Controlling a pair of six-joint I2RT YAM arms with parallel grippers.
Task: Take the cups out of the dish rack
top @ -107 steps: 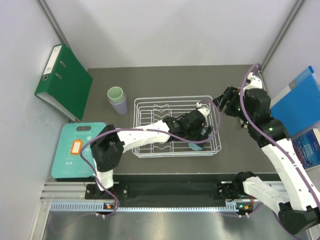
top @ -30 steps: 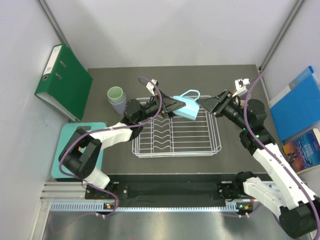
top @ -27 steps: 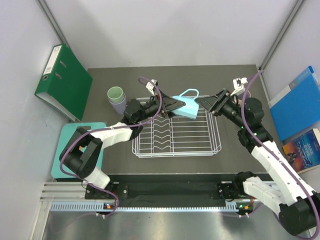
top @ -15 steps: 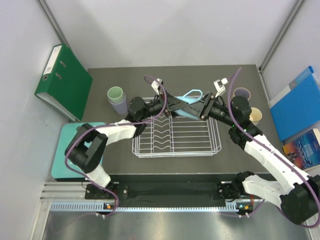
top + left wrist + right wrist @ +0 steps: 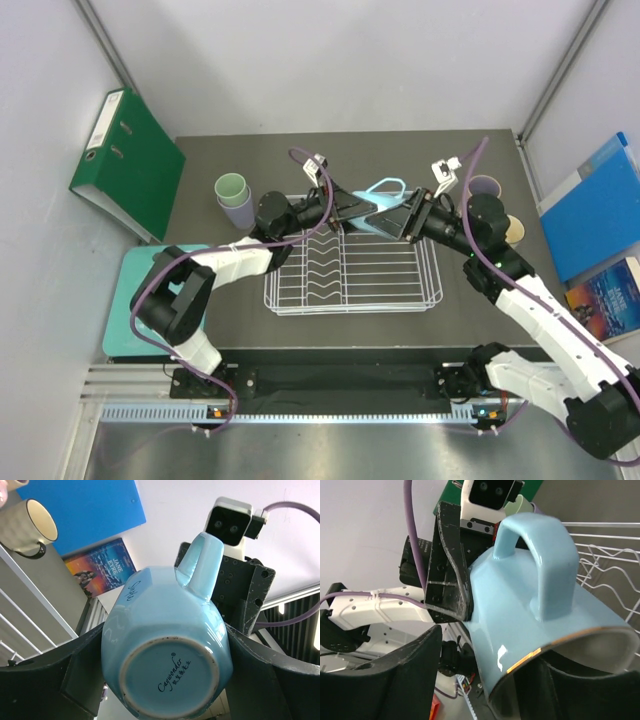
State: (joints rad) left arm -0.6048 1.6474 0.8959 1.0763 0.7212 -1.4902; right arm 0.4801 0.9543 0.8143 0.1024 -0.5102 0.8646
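Light blue cup (image 5: 378,212), glossy and faceted, with a loop handle and a thin gold rim, hangs over the far edge of the dish rack (image 5: 350,311), clamped in the left gripper (image 5: 352,210). The right gripper (image 5: 408,218), off to the side a second ago, has closed in, its fingers spread about the rim. The cup lies roughly level, base leftward, mouth rightward, handle up

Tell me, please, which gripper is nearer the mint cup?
Left. The left gripper, holding the blue mug, is right of the mint cup; the right gripper is farther right, at the mug's other end.
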